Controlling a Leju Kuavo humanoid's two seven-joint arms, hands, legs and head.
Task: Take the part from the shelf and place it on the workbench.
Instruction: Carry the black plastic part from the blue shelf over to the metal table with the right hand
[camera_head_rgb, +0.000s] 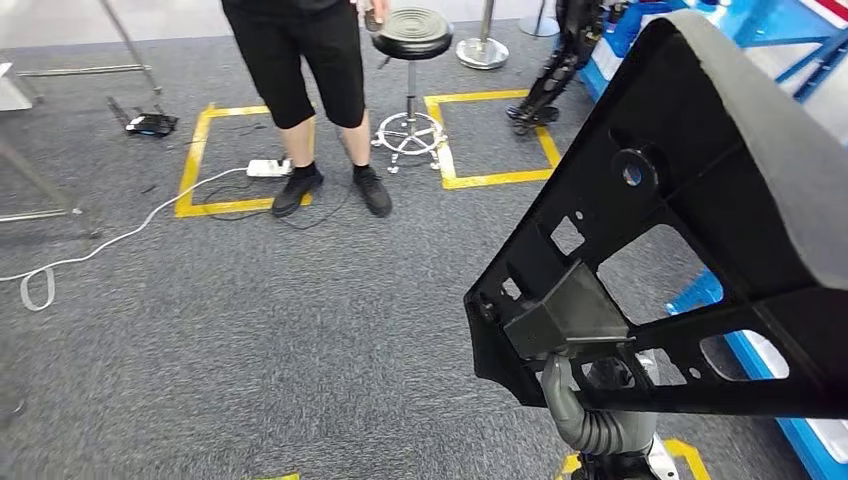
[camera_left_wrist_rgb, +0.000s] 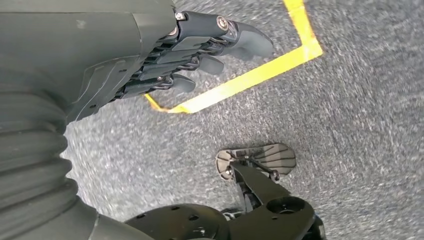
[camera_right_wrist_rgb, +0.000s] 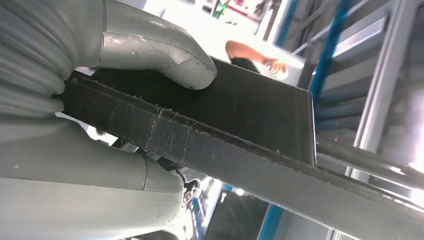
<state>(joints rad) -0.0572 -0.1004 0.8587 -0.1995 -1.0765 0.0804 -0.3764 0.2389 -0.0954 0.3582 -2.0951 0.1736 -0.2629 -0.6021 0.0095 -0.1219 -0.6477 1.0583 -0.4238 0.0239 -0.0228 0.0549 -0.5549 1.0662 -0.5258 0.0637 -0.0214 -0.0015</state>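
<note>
Above grey carpet, the right hand (camera_right_wrist_rgb: 125, 100) clamps thumb and fingers on the black part (camera_head_rgb: 700, 220) while the left hand (camera_left_wrist_rgb: 165, 55) hangs empty, fingers loosely curled.

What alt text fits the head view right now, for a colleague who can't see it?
The robot's right hand holds a large black part with cutouts up at the right. Beyond it, on grey carpet with yellow tape squares, a person in black stands beside a round stool.

A workshop or factory test floor: grey carpet (camera_head_rgb: 300, 330) marked with yellow tape squares (camera_head_rgb: 490, 140), blue metal racking (camera_head_rgb: 760, 30), a work stool (camera_head_rgb: 411, 40), a trailing power strip (camera_head_rgb: 268, 168).
</note>
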